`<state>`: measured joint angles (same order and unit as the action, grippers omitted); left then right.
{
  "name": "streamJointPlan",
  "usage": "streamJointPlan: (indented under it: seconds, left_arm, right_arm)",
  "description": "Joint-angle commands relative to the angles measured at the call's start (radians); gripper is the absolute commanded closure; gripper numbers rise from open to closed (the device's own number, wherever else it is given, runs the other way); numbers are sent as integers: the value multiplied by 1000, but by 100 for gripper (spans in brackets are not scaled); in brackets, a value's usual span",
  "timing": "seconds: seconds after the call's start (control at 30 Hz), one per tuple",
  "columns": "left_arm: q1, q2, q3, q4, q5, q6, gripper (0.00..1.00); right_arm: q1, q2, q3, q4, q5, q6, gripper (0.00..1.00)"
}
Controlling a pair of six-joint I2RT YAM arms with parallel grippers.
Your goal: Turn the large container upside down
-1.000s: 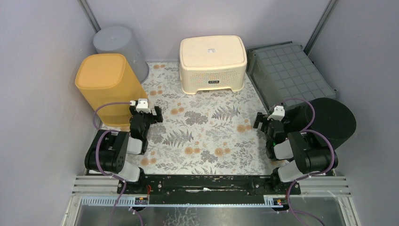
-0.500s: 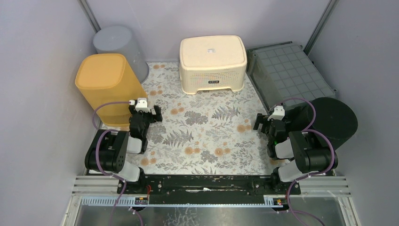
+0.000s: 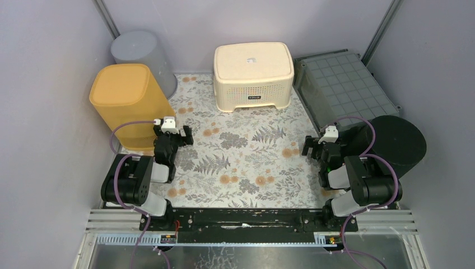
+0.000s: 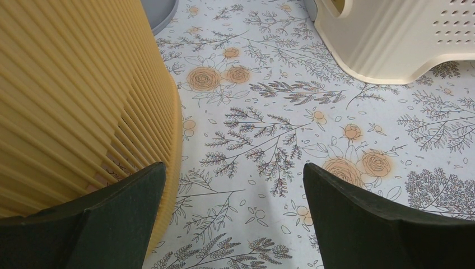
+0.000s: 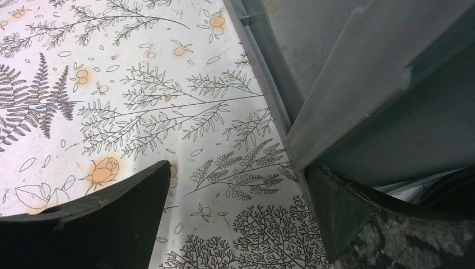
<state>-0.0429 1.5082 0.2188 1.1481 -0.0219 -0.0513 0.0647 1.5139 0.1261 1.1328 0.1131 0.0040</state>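
Yellow container (image 3: 120,92) stands at the left edge of the floral mat (image 3: 252,148), closed end up and mouth down (whether it is the task's large one, among several tubs here, cannot be told for certain).

From above, a grey bin (image 3: 140,53) sits behind it in the far left corner. A cream basket (image 3: 253,67) is at the middle back, a grey crate (image 3: 344,92) leans at the right, and a black bin (image 3: 397,143) is nearer on that side. The left gripper (image 3: 176,134) hangs just beside the yellow container's near corner, and the right gripper (image 3: 315,144) is just beside the black bin. Both arms are folded low by their bases.

The left wrist view adds the yellow container's ribbed wall (image 4: 73,95) and the flared lip resting on the mat. The left gripper's fingers (image 4: 106,224) are spread wide with only flowered cloth between them. The basket's foot (image 4: 403,33) shows at the top right.

The right wrist view shows the crate's rim (image 5: 263,73) running down to the mat, close by one finger (image 5: 386,235). These fingers also stand wide apart, holding nothing.
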Motion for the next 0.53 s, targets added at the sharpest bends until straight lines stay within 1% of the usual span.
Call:
streamJointPlan:
  seconds: [0.0,0.5]
  left_arm:
    - [9,8,26,29,5,9,0]
    - [9,8,26,29,4,9,0]
  right_arm:
    - [-32,0,74,124,-1,-19,1]
    - [-31,-1,77,116,-4,-16,1]
